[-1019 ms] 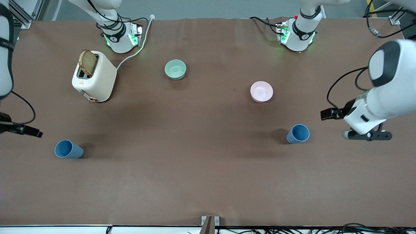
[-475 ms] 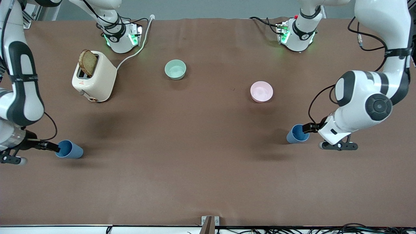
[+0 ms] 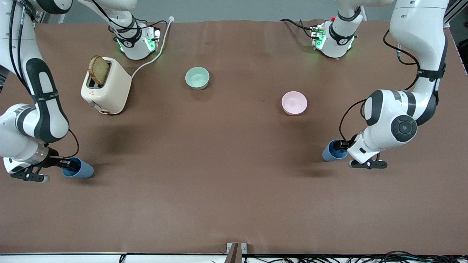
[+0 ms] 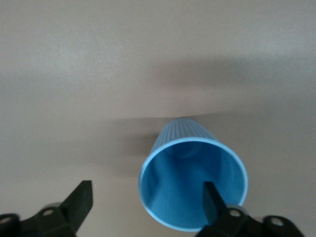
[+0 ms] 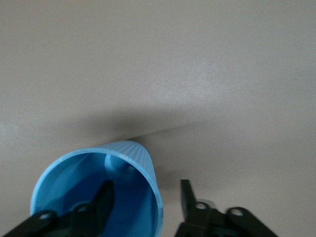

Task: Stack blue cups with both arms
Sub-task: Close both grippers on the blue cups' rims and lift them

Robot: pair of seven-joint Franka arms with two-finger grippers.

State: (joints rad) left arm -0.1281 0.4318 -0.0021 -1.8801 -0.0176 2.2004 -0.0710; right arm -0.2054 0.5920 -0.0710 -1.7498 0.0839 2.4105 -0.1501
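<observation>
My right gripper (image 5: pixel 143 202) is down at the blue cup (image 3: pixel 81 169) near the right arm's end of the table, fingers spread with one inside the rim and one outside, straddling the wall to pinch it. My left gripper (image 4: pixel 145 200) is open too, one finger inside the other cup (image 3: pixel 332 152), not yet closed.

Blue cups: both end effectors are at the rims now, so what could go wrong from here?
Left end effector is open, one finger inside the blue cup at the left arm's end, one well clear, so closing may drag it. Right end effector straddles the wall of the blue cup at the right arm's end; this thin rim pinch might let it swing.
</observation>
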